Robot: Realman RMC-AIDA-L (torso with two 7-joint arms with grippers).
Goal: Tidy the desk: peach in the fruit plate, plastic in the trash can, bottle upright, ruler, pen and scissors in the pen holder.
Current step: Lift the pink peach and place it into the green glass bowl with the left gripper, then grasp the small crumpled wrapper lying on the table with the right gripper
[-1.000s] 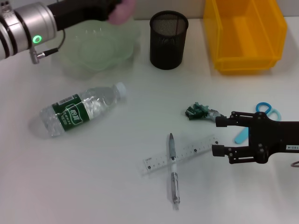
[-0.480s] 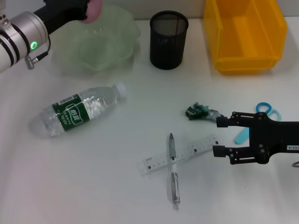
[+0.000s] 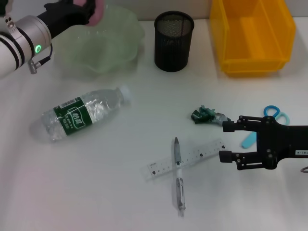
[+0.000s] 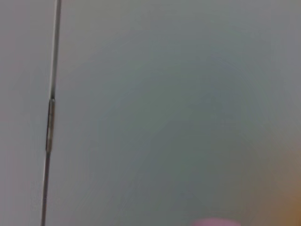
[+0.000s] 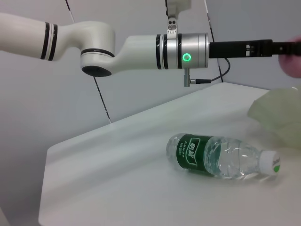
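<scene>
1. White desk [image 3: 120, 192] carries every item.
2. Left gripper [image 3: 91, 10] is opening to release the peach [image 3: 100, 9] over the fruit plate [image 3: 108, 45].
3. Right gripper [image 3: 224, 140] hovers with jaws wide, just beside the crumpled plastic [image 3: 205, 114] and the ruler [image 3: 187, 159]; the pen [image 3: 178, 175] lies across the ruler.
4. Bottle [image 3: 82, 113] lies on its side, between the two grippers.

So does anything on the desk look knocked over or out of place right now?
Yes. The bottle lies on its side instead of standing. The pen lies crossed over the ruler, a crumpled bit of plastic sits loose on the desk, and the scissors are half hidden behind the right claw.
</scene>
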